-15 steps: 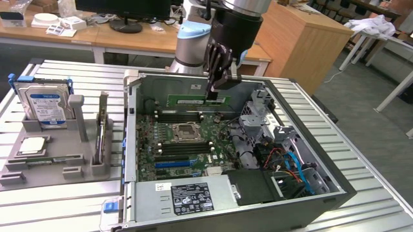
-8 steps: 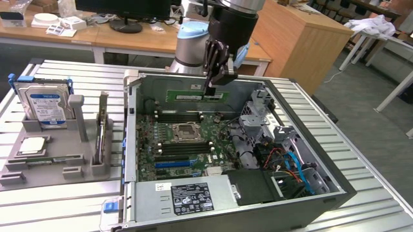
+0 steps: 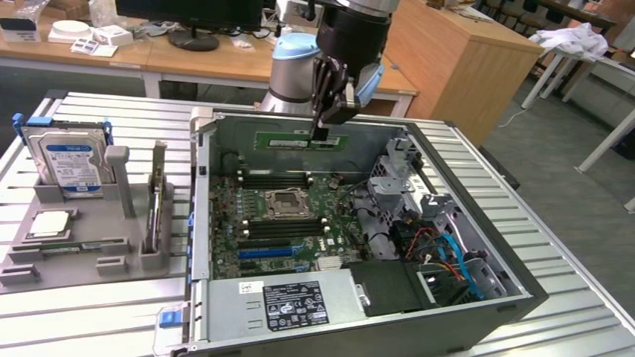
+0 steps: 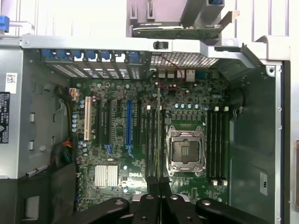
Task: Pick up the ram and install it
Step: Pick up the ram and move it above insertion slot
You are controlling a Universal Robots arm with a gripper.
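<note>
The ram [image 3: 288,140], a narrow green stick with dark chips and a white label, hangs level over the far side of the open computer case [image 3: 204,223]. My gripper [image 3: 323,135] is shut on its right part, coming down from above. In the wrist view the ram [image 4: 158,135] appears edge-on as a thin line running out from between the gripper [image 4: 159,186] fingers. It lies over the black memory slots [image 4: 150,135] beside the CPU socket [image 4: 187,149]. In the exterior view the stick is well above the motherboard [image 3: 288,216], touching nothing.
A grey holder [image 3: 59,256] on the exterior view's left carries a hard drive [image 3: 70,160], an upright expansion card [image 3: 157,197] and a CPU [image 3: 50,223]. Inside the case are a power supply [image 3: 297,301], a drive cage [image 3: 402,175] and coloured cables [image 3: 447,253].
</note>
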